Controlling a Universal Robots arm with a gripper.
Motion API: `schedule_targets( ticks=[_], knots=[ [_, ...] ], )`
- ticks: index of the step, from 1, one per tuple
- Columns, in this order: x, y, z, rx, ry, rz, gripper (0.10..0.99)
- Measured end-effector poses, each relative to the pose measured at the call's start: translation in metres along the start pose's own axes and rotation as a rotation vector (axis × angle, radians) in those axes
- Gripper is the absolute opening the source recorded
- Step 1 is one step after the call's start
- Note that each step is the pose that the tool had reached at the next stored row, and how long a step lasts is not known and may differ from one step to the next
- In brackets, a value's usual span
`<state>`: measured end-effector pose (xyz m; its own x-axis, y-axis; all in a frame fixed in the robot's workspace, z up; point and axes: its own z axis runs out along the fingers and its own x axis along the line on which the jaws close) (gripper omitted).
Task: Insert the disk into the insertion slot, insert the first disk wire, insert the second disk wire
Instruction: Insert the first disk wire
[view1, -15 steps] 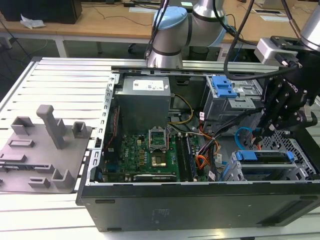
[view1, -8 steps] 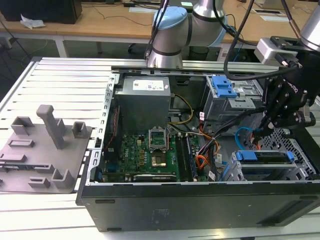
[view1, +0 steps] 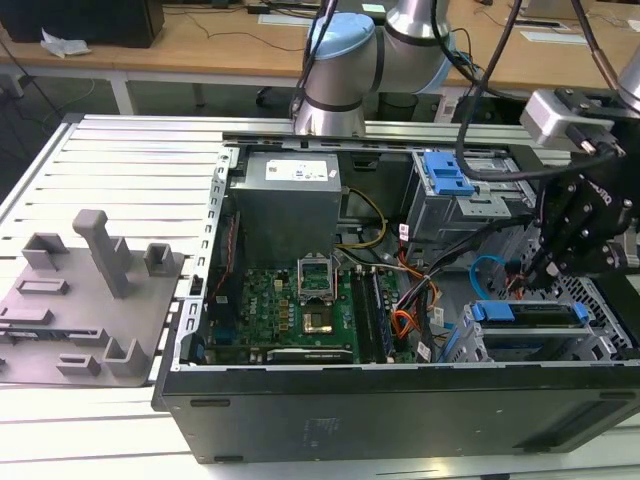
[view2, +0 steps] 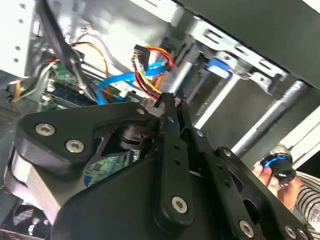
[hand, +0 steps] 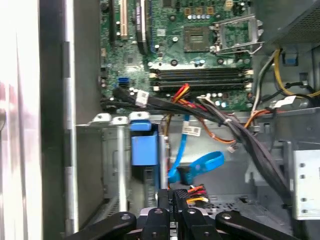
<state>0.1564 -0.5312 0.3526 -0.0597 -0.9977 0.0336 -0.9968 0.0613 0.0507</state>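
Note:
The disk in its blue carrier lies flat inside the insertion slot at the case's corner on the exterior view's right. My gripper hangs just behind it. In both wrist views the black fingers are pressed together at the plug end of the first disk wire, whose red, yellow and dark strands come out beside the gripper. The second disk wire curls in a light-blue loop close by, free of the fingers. The carrier's blue tab is near the gripper.
The open computer case holds a green motherboard, a grey power supply and a taller grey cage with a blue latch. Thick black cables cross above the bay. A grey fixture plate lies outside. A hand holds a small dark object.

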Motion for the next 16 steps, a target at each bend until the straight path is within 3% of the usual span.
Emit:
schedule_targets(
  ticks=[2,9,12,16],
  knots=[
    [0.0081,-0.0054,0.0015,-0.002,0.0001,0.0,0.161],
    [0.0084,-0.0116,0.0045,-0.002,-0.0027,0.0,0.161],
    [0.0083,-0.012,0.0055,-0.003,-0.0189,-0.001,0.161],
    [0.0083,-0.012,0.0063,-0.003,-0.0213,-0.001,0.161]
  ],
)
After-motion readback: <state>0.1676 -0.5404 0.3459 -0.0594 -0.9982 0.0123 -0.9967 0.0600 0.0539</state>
